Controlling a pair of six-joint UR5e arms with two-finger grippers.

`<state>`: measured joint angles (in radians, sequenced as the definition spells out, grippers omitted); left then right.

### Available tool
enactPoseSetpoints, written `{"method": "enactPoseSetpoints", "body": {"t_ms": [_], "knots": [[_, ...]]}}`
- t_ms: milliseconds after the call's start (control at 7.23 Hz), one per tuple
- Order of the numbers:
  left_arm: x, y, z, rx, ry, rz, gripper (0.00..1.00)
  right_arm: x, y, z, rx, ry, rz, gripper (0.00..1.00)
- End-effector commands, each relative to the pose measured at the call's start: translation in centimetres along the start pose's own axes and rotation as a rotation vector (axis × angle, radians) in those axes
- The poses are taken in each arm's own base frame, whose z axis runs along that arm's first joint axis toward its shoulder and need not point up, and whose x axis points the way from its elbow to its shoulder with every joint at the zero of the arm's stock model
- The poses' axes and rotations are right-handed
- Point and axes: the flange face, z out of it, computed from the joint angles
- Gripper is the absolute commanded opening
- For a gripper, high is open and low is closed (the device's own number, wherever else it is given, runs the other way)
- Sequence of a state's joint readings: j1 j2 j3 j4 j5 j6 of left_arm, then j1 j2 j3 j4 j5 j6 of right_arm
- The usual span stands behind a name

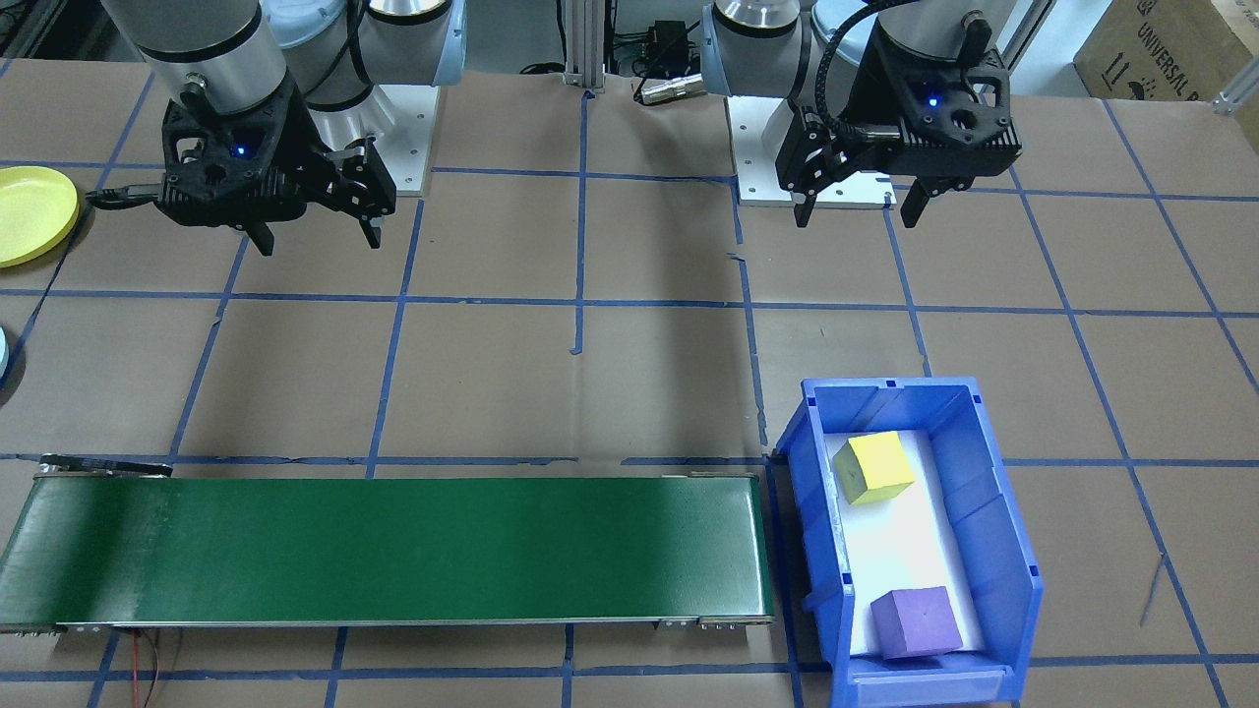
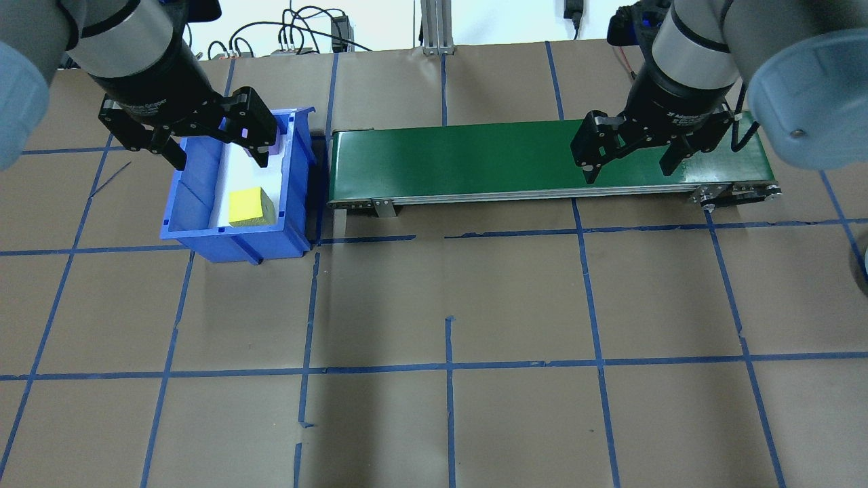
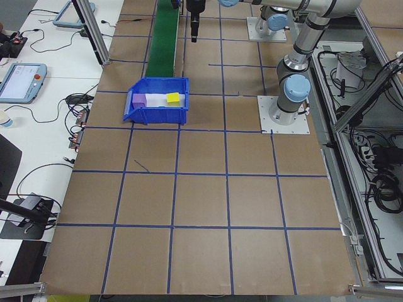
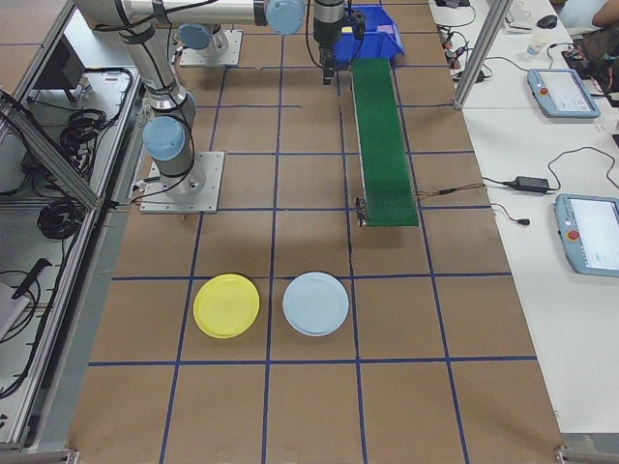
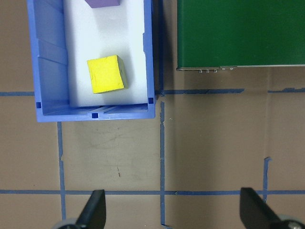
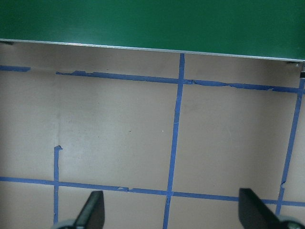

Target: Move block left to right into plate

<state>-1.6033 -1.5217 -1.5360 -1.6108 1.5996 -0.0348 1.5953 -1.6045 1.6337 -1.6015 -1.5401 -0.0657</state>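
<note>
Blue bin (image 1: 993, 551) kept yellow block (image 1: 873, 468) and purple block (image 1: 916, 621) beside green conveyor (image 1: 393, 551); left gripper (image 1: 859, 208) and right gripper (image 1: 317, 234) hovered, fingers wide, empty; yellow plate (image 1: 34, 214) far right.

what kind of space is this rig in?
Likely a robotics lab workcell: brown table gridded with blue tape, small green conveyor, teach pendants and loose cabling on side benches.

yellow plate (image 1: 34, 213): cut by front view's edge | purple block (image 5: 102, 3): cropped at left-wrist view's top
</note>
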Motion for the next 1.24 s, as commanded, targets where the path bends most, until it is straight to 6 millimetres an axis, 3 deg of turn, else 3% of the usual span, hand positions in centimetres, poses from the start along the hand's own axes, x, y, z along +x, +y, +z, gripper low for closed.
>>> {"method": "enactPoseSetpoints", "body": {"t_ms": [0,553,691,830,1106], "knots": [[-0.1,0.6,0.1,-0.004,0.0,0.002,1.0,0.0,0.0,0.0,0.002,0.0,0.0,1.0],[-0.5,0.4,-0.7,0.02,0.003,-0.01,1.0,0.0,0.0,0.0,0.002,0.0,0.0,1.0],[-2.1,-0.8,-0.1,0.009,0.001,-0.041,1.0,0.0,0.0,0.0,0.003,0.0,0.0,1.0],[-3.5,-2.4,1.1,0.014,0.004,-0.064,1.0,0.0,0.0,0.0,0.003,0.0,0.0,1.0],[-5.7,-5.5,5.6,-0.031,0.001,-0.04,1.0,0.0,0.0,0.0,0.002,-0.001,0.0,1.0]]}}
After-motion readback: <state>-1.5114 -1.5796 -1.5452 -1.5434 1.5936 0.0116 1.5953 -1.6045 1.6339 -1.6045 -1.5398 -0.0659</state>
